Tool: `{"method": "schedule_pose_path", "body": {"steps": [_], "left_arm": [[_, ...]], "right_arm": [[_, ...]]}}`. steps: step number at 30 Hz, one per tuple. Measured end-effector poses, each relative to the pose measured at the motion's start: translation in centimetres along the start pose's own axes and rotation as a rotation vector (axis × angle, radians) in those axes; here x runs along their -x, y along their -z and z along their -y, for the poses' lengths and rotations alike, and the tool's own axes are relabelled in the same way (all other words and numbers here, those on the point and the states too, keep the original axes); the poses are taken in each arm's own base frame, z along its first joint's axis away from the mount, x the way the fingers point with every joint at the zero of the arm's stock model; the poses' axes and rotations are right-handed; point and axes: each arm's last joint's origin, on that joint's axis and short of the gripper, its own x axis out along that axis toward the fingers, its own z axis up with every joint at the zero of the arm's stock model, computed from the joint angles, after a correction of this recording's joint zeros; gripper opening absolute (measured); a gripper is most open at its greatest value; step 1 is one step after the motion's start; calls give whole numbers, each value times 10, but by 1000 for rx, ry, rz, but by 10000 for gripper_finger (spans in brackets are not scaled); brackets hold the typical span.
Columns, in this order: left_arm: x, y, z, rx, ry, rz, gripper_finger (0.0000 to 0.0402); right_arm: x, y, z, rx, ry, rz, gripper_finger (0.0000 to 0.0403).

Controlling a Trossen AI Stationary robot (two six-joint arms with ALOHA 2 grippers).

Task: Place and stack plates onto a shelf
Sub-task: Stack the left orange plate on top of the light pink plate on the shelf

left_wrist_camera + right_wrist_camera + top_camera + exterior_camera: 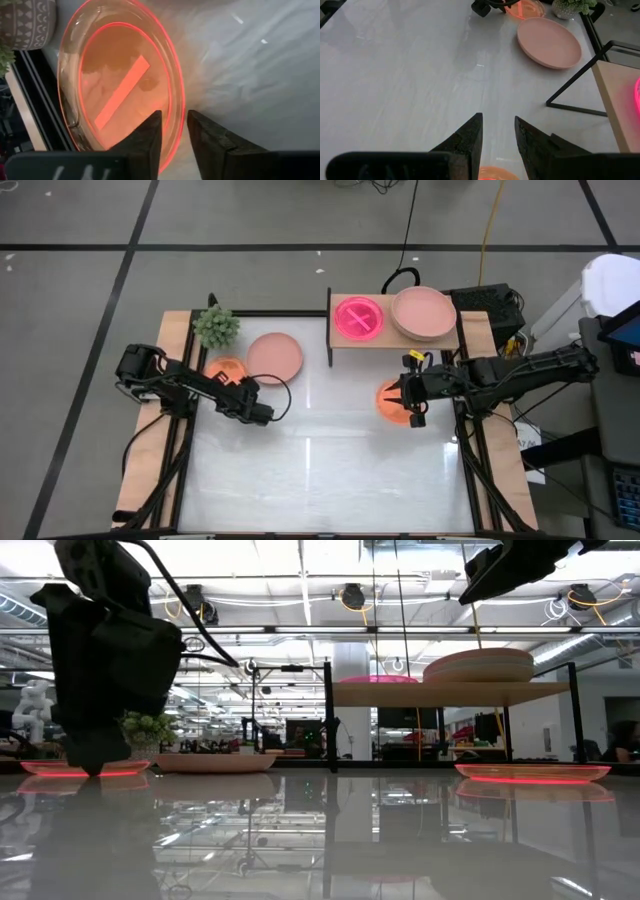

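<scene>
At table's left, left gripper (172, 131) jaws straddling orange plate (117, 80) rim, right gripper (497, 131) jaws slightly parted.

my table (330, 470) was glossy white; the orange plate (120, 80) looked translucent plastic, the shelf (395, 340) top light wood.

the orange plate (495, 173) was cut off by the right wrist view's edge; how many plates made the shelf stack (479, 666) stayed unclear.
</scene>
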Motion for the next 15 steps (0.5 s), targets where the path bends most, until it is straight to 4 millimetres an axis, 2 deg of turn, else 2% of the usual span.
{"method": "schedule_pose_path", "body": {"steps": [6, 15], "left_arm": [[0, -1, 0, -31, 6, -2, 79], [-1, -1, 0, -51, 7, 2, 76]], "right_arm": [[0, 0, 0, -1, 0, 0, 96], [0, 0, 0, -1, 0, 0, 96]]}}
